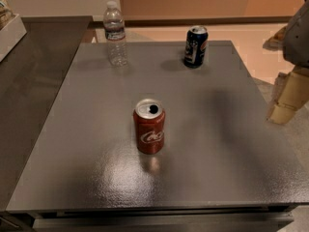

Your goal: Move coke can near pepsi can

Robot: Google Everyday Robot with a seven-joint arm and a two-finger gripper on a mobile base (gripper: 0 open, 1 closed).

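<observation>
Saw gripper (pixel 286 99) at right edge, off the table's (pixel 87 153) right side, touching nothing; could not tell whether open or closed. Found coke can (pixel 149 127) upright near table middle, well apart from gripper. Spotted pepsi can (pixel 195 46) upright at far edge, well apart from coke can. Noted water bottle (pixel 116 34) standing far left.

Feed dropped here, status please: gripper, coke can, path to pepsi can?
Gripper beyond right edge of table, away from cans. Coke can upright mid-table, pepsi can at far edge. Nothing between them; water bottle far left.
</observation>
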